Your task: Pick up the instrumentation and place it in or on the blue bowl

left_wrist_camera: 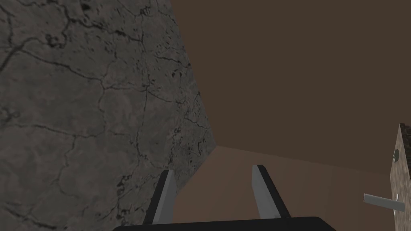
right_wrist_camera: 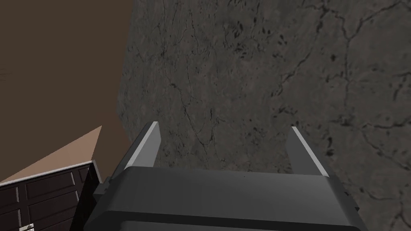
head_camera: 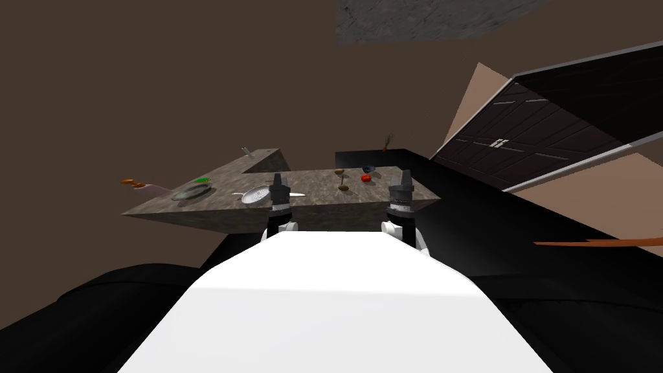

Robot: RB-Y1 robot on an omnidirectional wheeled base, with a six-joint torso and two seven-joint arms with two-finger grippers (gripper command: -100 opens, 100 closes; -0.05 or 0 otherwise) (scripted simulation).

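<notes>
Both arms stand upright at the near edge of the stone surface (head_camera: 317, 194). Left claw (head_camera: 278, 177) and right claw (head_camera: 402, 175) are spread open, holding nothing. Brown walls, with a dark door (head_camera: 498, 144) to the right. Mid-surface, the small brown instrumentation (head_camera: 342, 180) lies near the bowl (head_camera: 369, 168), apart.

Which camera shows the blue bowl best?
The head view: the blue bowl sits small on the counter, just behind a red thing. Both wrist cameras face cracked grey stone and brown wall instead.
</notes>
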